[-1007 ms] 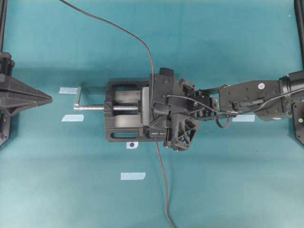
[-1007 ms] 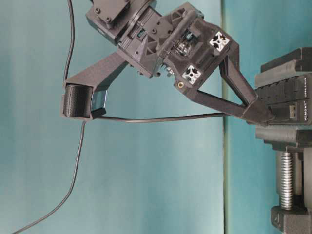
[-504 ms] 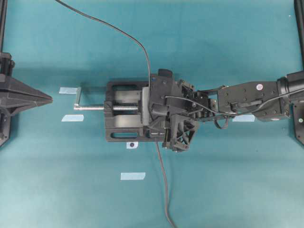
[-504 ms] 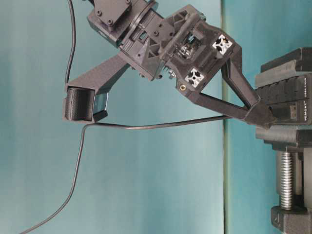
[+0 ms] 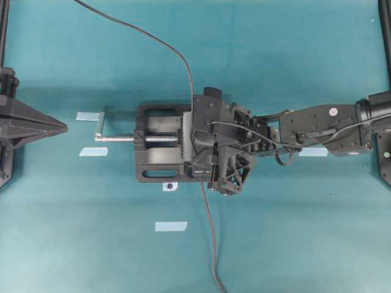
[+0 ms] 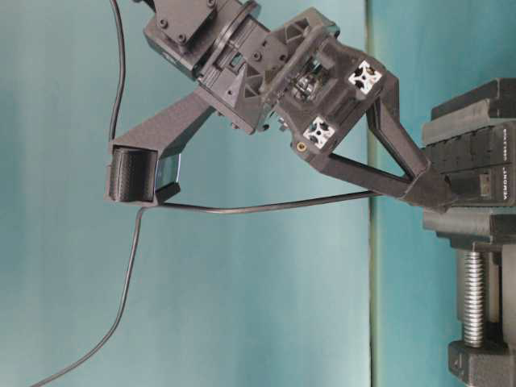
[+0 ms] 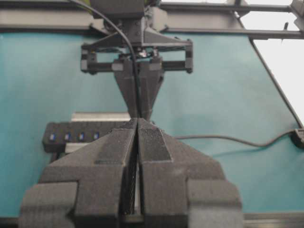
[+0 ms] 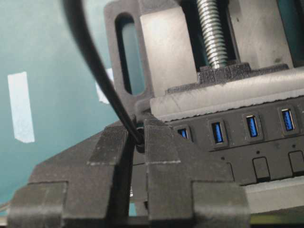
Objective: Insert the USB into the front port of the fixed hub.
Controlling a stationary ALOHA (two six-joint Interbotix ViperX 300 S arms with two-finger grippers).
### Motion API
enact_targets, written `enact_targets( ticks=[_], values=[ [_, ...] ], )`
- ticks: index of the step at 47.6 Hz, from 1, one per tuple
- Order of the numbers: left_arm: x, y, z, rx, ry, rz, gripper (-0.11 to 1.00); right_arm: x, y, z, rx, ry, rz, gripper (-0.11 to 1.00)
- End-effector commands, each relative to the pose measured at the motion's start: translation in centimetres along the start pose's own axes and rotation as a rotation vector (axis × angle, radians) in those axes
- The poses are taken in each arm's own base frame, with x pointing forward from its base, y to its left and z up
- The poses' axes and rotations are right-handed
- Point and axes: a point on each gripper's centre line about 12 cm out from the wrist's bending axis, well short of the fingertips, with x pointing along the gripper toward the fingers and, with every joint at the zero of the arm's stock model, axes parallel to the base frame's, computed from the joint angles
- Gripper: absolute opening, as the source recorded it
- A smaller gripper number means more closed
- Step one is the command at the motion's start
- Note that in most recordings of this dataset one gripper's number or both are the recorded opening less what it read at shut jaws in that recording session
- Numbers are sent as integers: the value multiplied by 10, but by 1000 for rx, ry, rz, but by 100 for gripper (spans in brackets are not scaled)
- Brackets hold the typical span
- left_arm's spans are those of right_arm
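Note:
My right gripper [image 8: 137, 130] is shut on the USB [image 8: 139, 137], a small black plug whose dark cable [image 6: 258, 206] rises from the fingertips. The plug sits at the left end of the fixed hub [image 8: 251, 147], beside its row of blue sockets. Whether it is inside a port is hidden by the fingers. At table level the right gripper [image 6: 431, 193] touches the hub [image 6: 472, 161] near its white print. From overhead, the right gripper [image 5: 204, 155] covers the hub. My left gripper [image 7: 137, 126] is shut and empty, parked at the far left [image 5: 60, 127].
A black vise [image 5: 156, 155] with a silver screw handle [image 5: 113, 138] clamps the hub at the table's middle. A second dark cable [image 5: 211, 244] trails from the hub toward the front edge. Several pale tape strips [image 5: 170, 226] mark the teal mat.
The right gripper has edged slightly toward the vise, staying shut on the plug. The cable behind it has sagged a little. The left arm has not moved.

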Motion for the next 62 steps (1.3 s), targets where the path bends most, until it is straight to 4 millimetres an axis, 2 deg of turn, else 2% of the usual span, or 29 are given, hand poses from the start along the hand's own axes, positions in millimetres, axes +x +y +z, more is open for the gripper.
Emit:
enact_targets(
  ticks=[1, 36, 62],
  values=[
    [2, 0, 3, 0, -5, 1, 0, 1, 9, -6, -5, 20, 13, 3],
    [2, 0, 2, 1, -3, 1, 0, 2, 14, -18, -15, 91, 6, 3],
    [2, 0, 3, 1, -5, 3, 0, 5, 14, -15, -17, 82, 7, 3]
  ],
)
